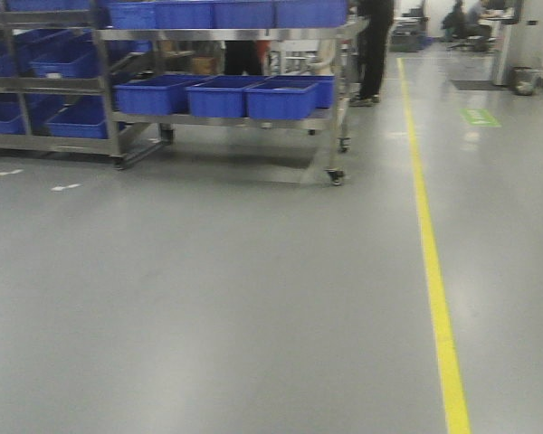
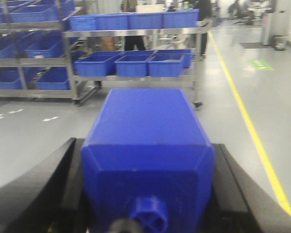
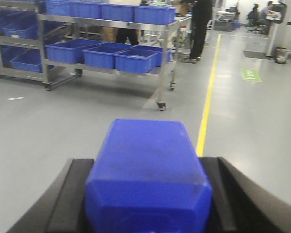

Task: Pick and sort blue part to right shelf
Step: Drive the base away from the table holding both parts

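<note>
While left end effector (image 2: 145, 142) grips blue part (image 2: 146, 121) (round-capped) — right one (image 3: 144, 159) grips boxy block (image 3: 148, 179).

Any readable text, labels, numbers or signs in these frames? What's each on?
No legible text in any view.
Green floor marking: pale print, too blurred to read.
Blue bins: no labels visible.
On the left blue part and the right blue part: no print visible.
</note>
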